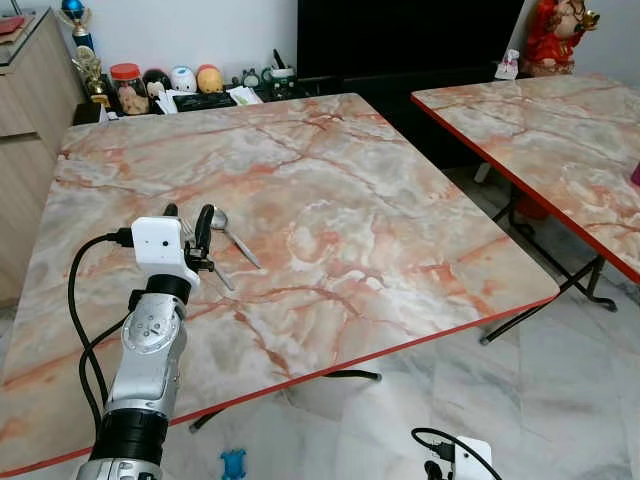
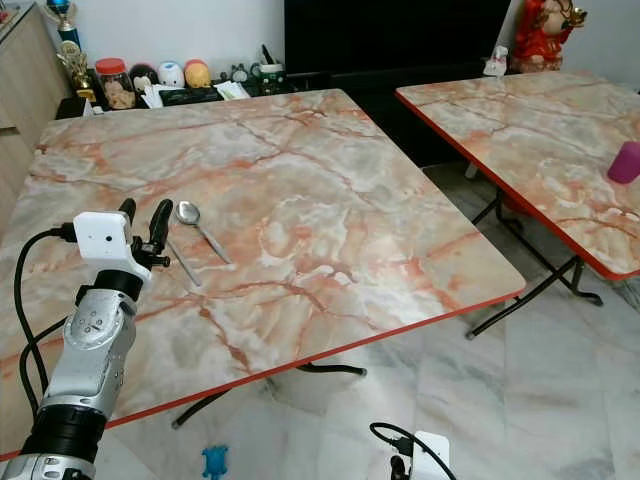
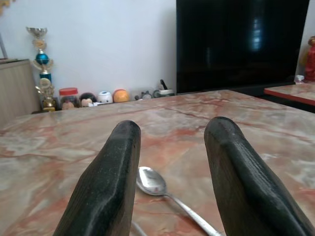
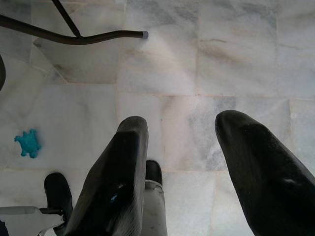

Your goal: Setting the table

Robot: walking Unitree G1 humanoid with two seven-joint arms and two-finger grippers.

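One spoon (image 2: 200, 231) lies on the marble table (image 2: 330, 210) near its left side, bowl pointing away from the robot. The left gripper (image 2: 143, 232) hovers just beside it — jaws parted, holding nothing. The right gripper (image 4: 182, 172) hangs over the floor (image 4: 206, 73), jaws apart and empty.

Left pincer (image 2: 142, 222) raised forward, fingers apart; right pincer (image 4: 182, 167) low, fingers apart.

At the left of the frame the left gripper (image 2: 143, 222) hovers over the marble table (image 2: 330, 200), fingers apart, just beside a spoon (image 2: 198, 228) lying flat.
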